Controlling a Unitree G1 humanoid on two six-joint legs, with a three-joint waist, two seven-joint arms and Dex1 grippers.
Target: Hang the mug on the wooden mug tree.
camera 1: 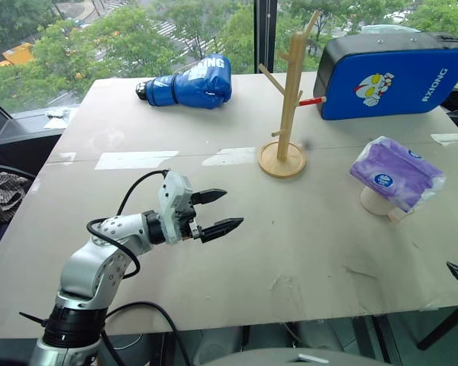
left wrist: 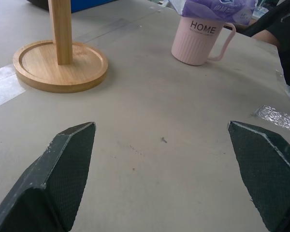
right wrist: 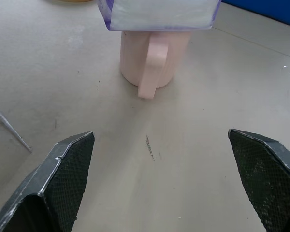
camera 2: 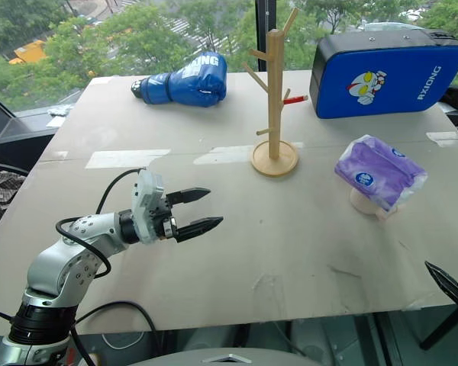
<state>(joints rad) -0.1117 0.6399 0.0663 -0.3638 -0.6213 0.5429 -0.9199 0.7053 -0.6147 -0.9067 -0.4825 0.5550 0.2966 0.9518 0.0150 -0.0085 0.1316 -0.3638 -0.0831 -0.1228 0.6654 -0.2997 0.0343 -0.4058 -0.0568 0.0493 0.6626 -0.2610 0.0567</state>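
Mug [right wrist: 149,60] stands upright ahead of the right gripper [right wrist: 159,183], handle facing its parted, empty jaws, under the tissue pack [camera 1: 397,174], which blocks lifting. Left gripper [camera 1: 217,211] hovers spread and empty, the wooden mug tree [camera 1: 288,99] beyond it.

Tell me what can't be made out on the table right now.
- Inside of the mug: its mouth is covered by the purple tissue pack lying on top, in every view.
- Top of the wooden mug tree: cut off by the left wrist view's edge.
- Right gripper: mostly cut off by the head views' edge.
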